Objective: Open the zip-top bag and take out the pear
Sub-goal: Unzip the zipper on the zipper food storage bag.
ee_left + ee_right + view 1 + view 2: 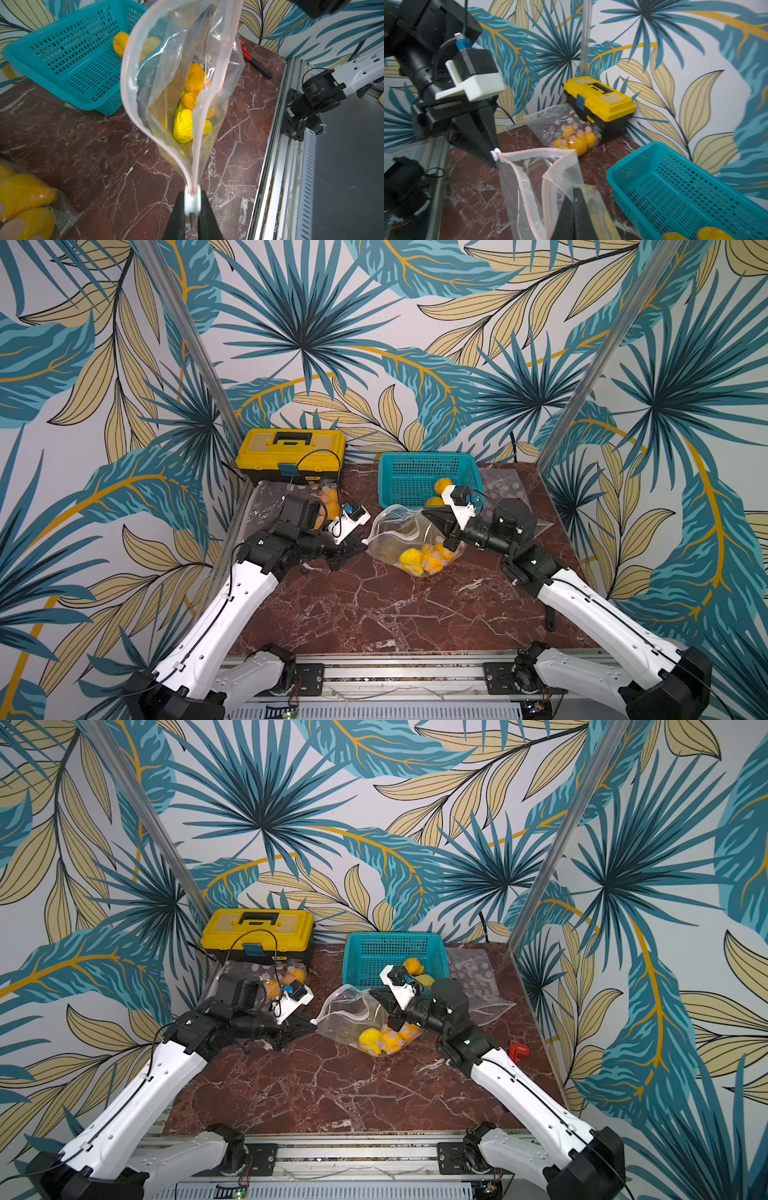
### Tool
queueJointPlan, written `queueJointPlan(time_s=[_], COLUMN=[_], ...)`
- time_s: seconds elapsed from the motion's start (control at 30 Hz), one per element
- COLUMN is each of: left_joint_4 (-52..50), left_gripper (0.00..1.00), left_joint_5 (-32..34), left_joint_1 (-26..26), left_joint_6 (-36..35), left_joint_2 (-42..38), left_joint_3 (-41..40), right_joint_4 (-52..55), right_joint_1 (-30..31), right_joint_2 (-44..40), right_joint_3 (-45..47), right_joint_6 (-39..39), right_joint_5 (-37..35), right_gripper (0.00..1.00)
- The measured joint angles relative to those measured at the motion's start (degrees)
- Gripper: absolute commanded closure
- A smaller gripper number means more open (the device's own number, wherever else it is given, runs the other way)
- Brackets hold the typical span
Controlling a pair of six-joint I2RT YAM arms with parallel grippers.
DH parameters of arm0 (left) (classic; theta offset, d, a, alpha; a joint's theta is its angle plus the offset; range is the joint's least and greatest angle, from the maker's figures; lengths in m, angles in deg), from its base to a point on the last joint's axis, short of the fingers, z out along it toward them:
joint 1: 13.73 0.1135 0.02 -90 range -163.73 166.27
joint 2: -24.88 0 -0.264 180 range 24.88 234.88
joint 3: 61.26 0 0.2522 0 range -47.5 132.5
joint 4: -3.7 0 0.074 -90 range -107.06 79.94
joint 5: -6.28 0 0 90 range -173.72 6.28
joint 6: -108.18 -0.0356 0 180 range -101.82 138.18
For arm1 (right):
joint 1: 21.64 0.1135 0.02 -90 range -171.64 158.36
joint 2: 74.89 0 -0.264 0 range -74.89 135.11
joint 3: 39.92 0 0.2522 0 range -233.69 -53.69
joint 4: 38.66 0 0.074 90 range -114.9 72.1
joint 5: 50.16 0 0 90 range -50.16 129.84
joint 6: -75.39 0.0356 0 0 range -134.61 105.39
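Item: zip-top bag (395,531), mid-table, unzipped, mouth gaping.
Axis: the mouth runs left to right between the grippers. The closed bottom sags onto the marble table (374,614) toward the front, holding a yellow pear (184,126) and orange fruit.
Left gripper (360,546): pinched narrow on the white slider (192,199).
Right gripper (576,190): clamped on the bag wall.
Clearance: teal basket (415,460) just behind the bag, bare marble in front.
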Motion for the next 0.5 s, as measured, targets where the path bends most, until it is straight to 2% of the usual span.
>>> queueJointPlan(time_s=[0.07,0.23,0.5], left_joint_4=[0.0,-0.3,-0.4], left_gripper=[0.86,0.61,0.48], left_joint_5=[-0.2,0.4,3.8], left_joint_1=[-0.2,-0.5,-0.9], left_joint_6=[-0.1,0.1,0.4], left_joint_2=[0.0,0.3,3.6], left_joint_3=[0.5,1.0,7.3], right_joint_4=[1.7,3.6,4.0], right_joint_1=[0.0,0.0,0.0], right_joint_2=[1.5,1.7,1.6], right_joint_3=[-1.7,-2.3,-2.3], right_joint_6=[-0.5,-1.5,-1.9], right_joint_5=[2.7,5.0,7.4], right_gripper=[1.0,1.0,1.0])
